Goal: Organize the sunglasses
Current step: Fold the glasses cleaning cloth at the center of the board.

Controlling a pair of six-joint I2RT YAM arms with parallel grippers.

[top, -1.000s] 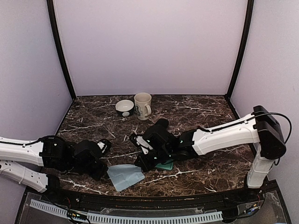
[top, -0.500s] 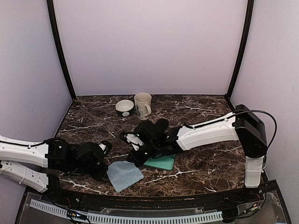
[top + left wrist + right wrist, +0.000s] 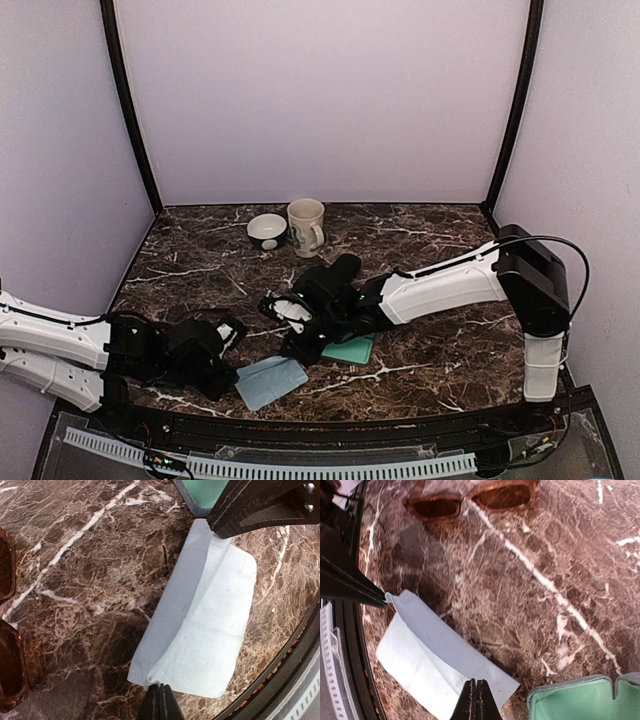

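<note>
Sunglasses (image 3: 472, 500) beyond right tool (image 3: 476, 692), past cloth (image 3: 430, 655).

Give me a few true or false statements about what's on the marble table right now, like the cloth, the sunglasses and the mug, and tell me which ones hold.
1. The left end effector and the right end effector are each shut on an edge of the light blue cloth. True.
2. The brown sunglasses lie inside the green case. False: they lie on the bare marble table, apart from the case.
3. The mug stands upright right beside the bowl near the back wall. True.
4. The light blue cloth lies spread flat in a single layer. False: one part is folded over the other along a crease.
</note>
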